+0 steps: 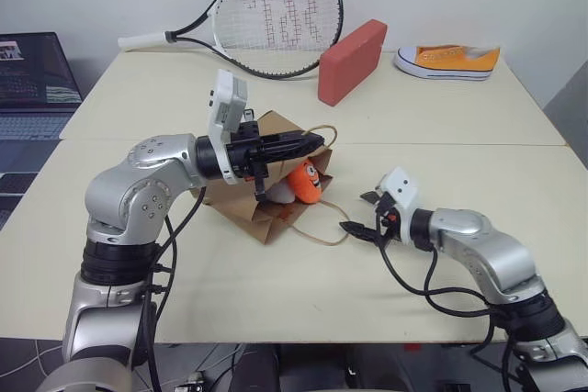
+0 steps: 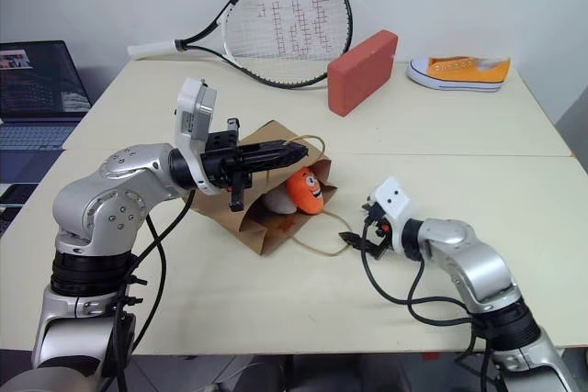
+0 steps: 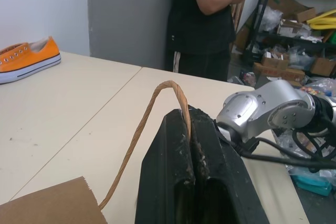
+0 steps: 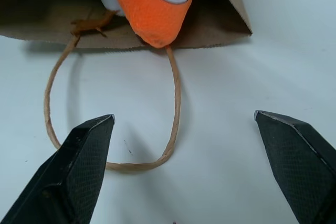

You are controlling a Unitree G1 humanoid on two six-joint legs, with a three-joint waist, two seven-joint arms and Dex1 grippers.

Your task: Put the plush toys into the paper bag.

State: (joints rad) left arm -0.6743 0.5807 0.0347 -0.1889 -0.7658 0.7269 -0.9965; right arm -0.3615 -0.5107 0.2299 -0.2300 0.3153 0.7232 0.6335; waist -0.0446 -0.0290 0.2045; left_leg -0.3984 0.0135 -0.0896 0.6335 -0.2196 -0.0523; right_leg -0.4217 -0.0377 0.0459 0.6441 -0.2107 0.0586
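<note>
Left end effector (image 1: 308, 143) clamped on paper bag (image 1: 241, 199) handle; right end effector (image 1: 365, 217) spread apart beside it

Orange carrot toy (image 1: 306, 182), brown bag (image 1: 241, 203)

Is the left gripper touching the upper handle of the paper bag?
Touching. In the left wrist view the left gripper is shut on the upper handle, whose twisted paper runs down between the two fingers. The left eye view shows the paper bag below it.
</note>
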